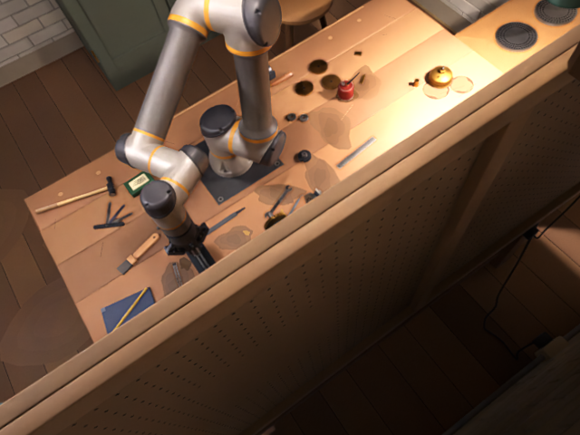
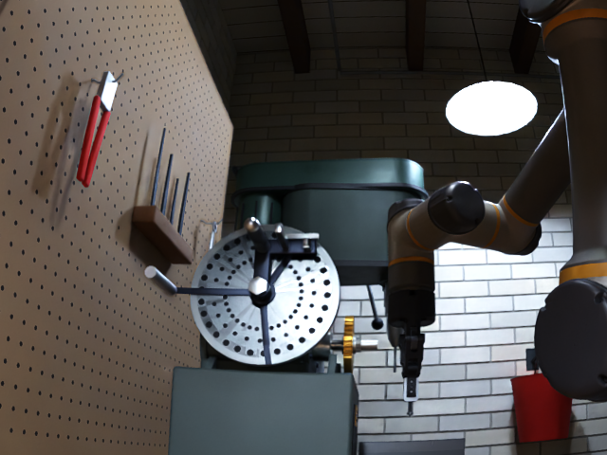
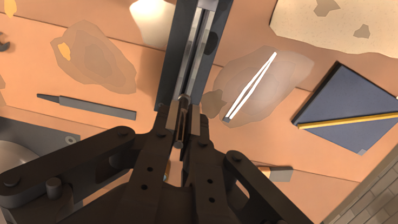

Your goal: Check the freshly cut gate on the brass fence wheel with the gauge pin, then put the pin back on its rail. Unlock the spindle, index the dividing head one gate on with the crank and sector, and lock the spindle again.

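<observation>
The gauge pin [image 3: 181, 119] hangs upright just above the near end of its dark rail [image 3: 192, 53], which lies on the bench. I hold the thin steel pin in my closed gripper [image 3: 182, 122]; its tip pokes out below the fingers [image 2: 410, 392]. My gripper [image 1: 189, 246] points straight down near the bench's back edge. The brass fence wheel [image 2: 348, 343] sits on the dividing head's spindle, to the left of my gripper in the second side camera. The hole plate [image 2: 265, 294] carries the crank [image 2: 211, 291] and sector arms.
The pegboard wall [image 1: 351, 281] runs along the bench's back edge, close to my gripper. Tweezers [image 3: 250, 86], a flat file [image 3: 86, 104] and a blue pad with a pencil [image 3: 348, 111] lie around the rail. A scraper [image 1: 138, 253] lies further left.
</observation>
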### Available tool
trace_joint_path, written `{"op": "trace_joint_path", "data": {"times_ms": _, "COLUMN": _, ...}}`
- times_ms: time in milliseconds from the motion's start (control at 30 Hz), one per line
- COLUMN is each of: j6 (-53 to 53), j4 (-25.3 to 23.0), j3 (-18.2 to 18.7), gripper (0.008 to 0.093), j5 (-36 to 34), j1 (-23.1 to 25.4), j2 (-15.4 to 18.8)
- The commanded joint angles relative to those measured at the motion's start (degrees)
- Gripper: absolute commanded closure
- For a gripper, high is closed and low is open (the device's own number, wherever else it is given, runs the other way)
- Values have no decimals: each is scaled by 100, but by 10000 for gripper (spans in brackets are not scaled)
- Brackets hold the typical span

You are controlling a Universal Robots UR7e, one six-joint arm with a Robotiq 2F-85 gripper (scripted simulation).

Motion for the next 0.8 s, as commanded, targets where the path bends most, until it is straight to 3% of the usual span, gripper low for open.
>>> {"op": "trace_joint_path", "data": {"times_ms": 0, "j6": 0, "j4": 32, "j3": -23, "gripper": 934, "j5": 0, "j1": 0, "j2": -14}}
{"op": "trace_joint_path", "data": {"times_ms": 767, "j6": 0, "j4": 499, "j3": -328, "gripper": 934, "j5": 0, "j1": 0, "j2": -180}}
